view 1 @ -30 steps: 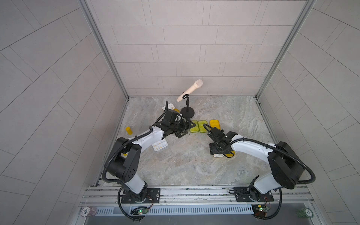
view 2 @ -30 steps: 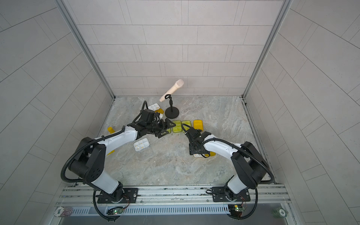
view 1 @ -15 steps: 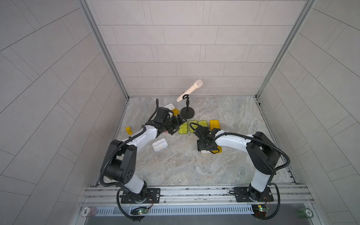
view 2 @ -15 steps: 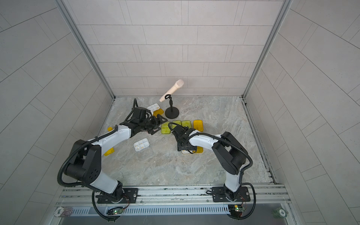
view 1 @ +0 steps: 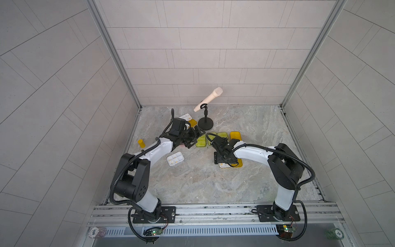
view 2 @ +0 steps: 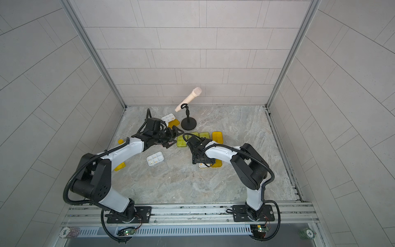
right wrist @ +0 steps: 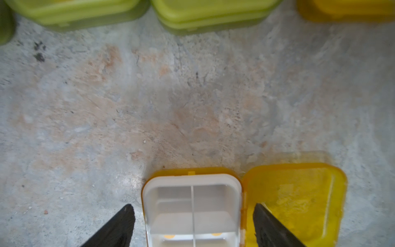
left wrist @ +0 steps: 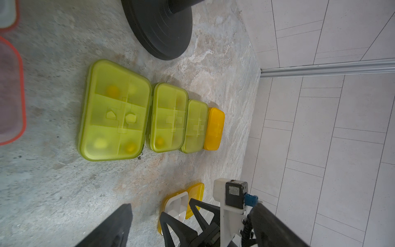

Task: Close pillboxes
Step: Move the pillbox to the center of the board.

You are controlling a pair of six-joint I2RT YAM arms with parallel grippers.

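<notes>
Three lime green pillboxes and an orange-yellow pillbox lie shut in a row. An open yellow pillbox shows its white tray, its lid flat beside it. My right gripper points down over it, open, one finger on each side of the tray. My left gripper is open beside the green row, holding nothing. A pillbox with a clear lid lies open in front of the left arm. Another white tray lies open at the back.
A black microphone stand rises just behind the row. A small yellow bottle stands by the left wall. A pink-rimmed pillbox lies under my left gripper. A yellow box peeks out under the left arm.
My right gripper has shifted left and its jaws have spread apart around the open yellow pillbox's tray. The left gripper stays open in about the same place.
</notes>
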